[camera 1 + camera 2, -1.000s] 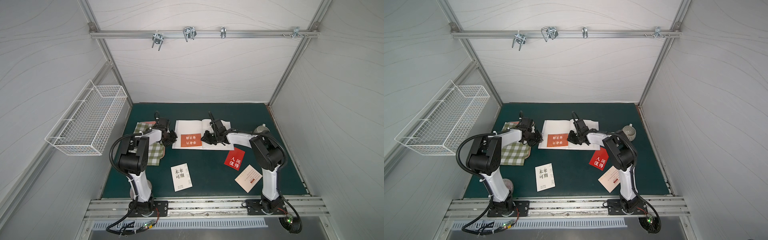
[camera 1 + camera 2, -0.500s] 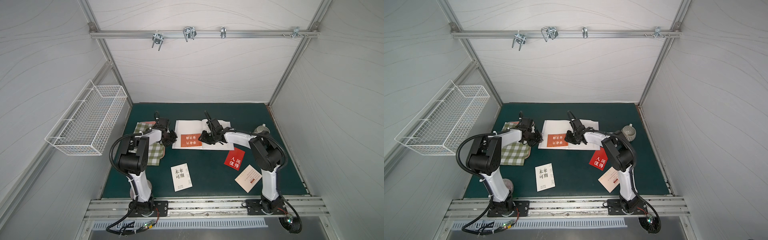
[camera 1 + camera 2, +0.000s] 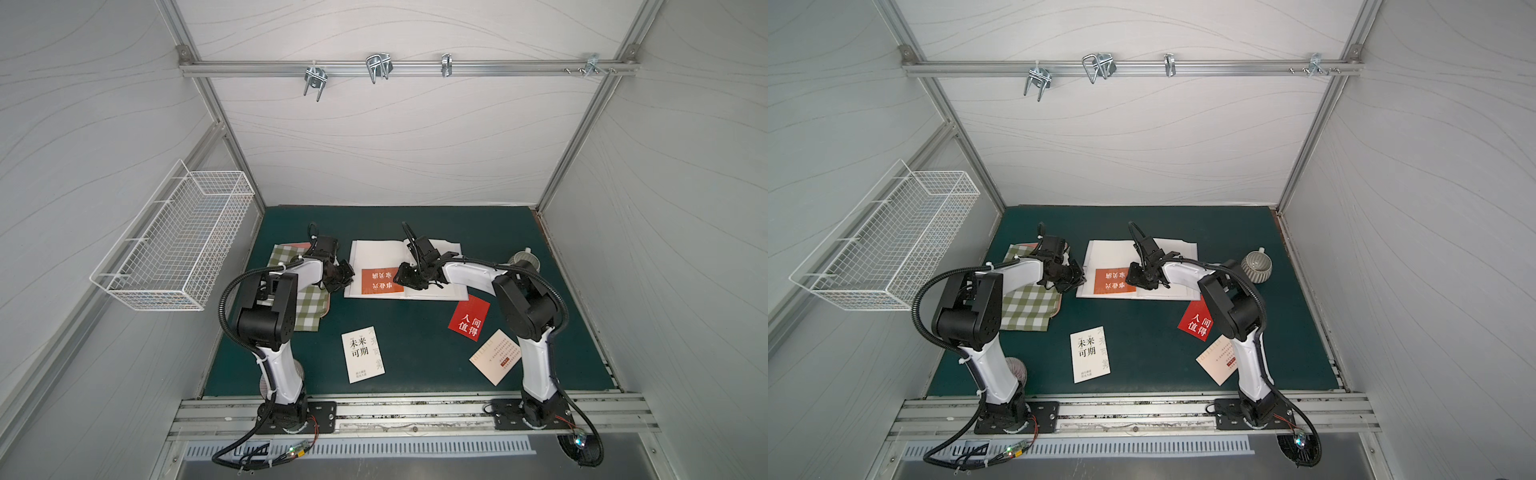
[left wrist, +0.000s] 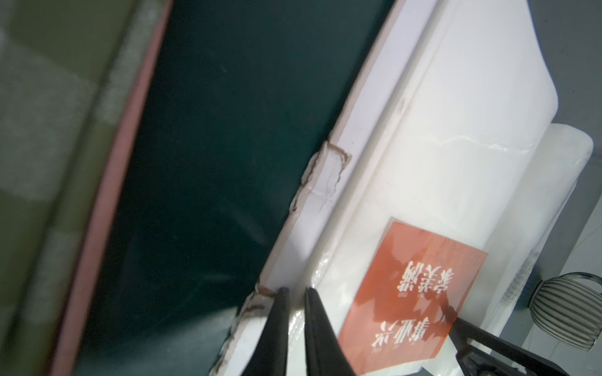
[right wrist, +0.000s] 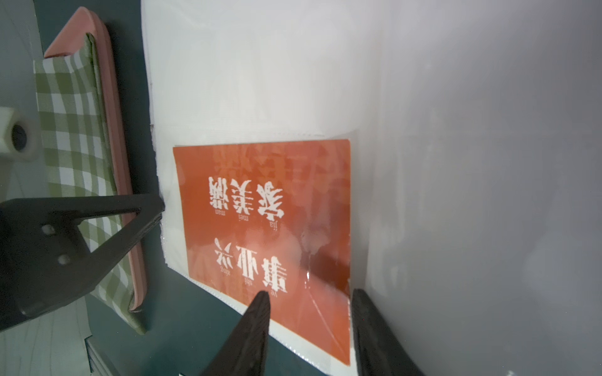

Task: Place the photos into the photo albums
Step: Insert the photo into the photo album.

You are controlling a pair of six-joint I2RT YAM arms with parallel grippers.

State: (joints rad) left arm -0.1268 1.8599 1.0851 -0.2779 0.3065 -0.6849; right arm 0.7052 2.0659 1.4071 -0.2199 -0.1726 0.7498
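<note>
The photo album [image 3: 374, 257] lies open at the back middle of the green mat. An orange photo [image 3: 382, 281] with white characters sits under the clear sleeve of its left page. My left gripper [image 4: 296, 293] pinches the album's left page edge, its jaws almost together. My right gripper [image 5: 309, 298] stands open over the orange photo's [image 5: 260, 211] corner beside the spine, holding nothing. A red photo [image 3: 469, 321], a white photo [image 3: 362, 353] and a cream photo [image 3: 496, 361] lie loose on the mat in front.
A green-and-white checked flat item [image 3: 309, 307] with a pink rim lies left of the album, under my left arm. A ribbed grey cup [image 3: 1256, 266] stands right of the album. A white wire basket [image 3: 178, 253] hangs on the left wall.
My right gripper has opened and shifted a little left, along the album toward the orange photo. The left gripper has stayed at the album's left edge.
</note>
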